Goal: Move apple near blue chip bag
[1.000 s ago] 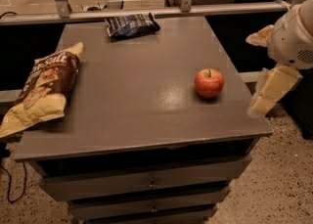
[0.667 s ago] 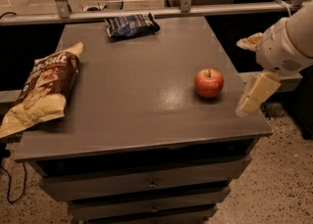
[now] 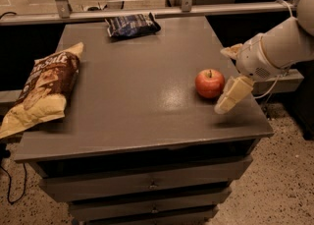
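The red apple [image 3: 210,83] stands upright on the right side of the grey table top [image 3: 142,91]. The dark blue chip bag [image 3: 131,24] lies flat at the table's far edge, well behind and to the left of the apple. My gripper [image 3: 226,74] comes in from the right, just right of the apple and close to it. It is open: one pale finger [image 3: 232,95] is in front of and right of the apple, the other [image 3: 231,50] behind and right. Nothing is held.
A larger brown and pale yellow chip bag [image 3: 41,89] lies on the table's left edge, partly overhanging. The table has drawers [image 3: 152,184] below. A metal rail [image 3: 147,10] runs behind the table. The speckled floor [image 3: 284,180] lies to the right.
My gripper has moved left toward the apple, from off the table's right edge to just beside it. The apple and both bags have not moved.
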Available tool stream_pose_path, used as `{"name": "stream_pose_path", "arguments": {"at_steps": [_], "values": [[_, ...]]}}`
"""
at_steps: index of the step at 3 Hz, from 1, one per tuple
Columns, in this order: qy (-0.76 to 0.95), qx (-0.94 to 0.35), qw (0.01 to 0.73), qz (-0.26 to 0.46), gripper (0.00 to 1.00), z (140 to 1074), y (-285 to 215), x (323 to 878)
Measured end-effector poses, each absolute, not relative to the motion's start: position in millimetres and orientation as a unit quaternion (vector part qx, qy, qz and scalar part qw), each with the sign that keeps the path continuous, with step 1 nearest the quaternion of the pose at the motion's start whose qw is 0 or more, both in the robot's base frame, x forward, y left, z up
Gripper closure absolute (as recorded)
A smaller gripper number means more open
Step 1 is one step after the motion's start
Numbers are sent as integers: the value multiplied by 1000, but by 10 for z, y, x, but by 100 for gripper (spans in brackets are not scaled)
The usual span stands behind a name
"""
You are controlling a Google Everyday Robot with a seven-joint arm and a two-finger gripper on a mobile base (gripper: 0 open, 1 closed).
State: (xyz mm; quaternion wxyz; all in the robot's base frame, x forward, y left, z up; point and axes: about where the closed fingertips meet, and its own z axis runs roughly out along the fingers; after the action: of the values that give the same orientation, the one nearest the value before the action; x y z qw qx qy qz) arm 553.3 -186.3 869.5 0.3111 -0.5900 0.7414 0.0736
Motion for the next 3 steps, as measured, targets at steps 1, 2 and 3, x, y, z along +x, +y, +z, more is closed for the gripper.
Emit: {"name": "stream_pose_path", "arguments": {"at_steps": [1, 2, 3], "values": [[754, -569, 312, 106, 0, 8513, -1814, 5704], [764, -550, 307, 137, 16, 8445, -1767, 5814], [767, -541, 307, 159, 38, 8534, -1732, 5863]]}}
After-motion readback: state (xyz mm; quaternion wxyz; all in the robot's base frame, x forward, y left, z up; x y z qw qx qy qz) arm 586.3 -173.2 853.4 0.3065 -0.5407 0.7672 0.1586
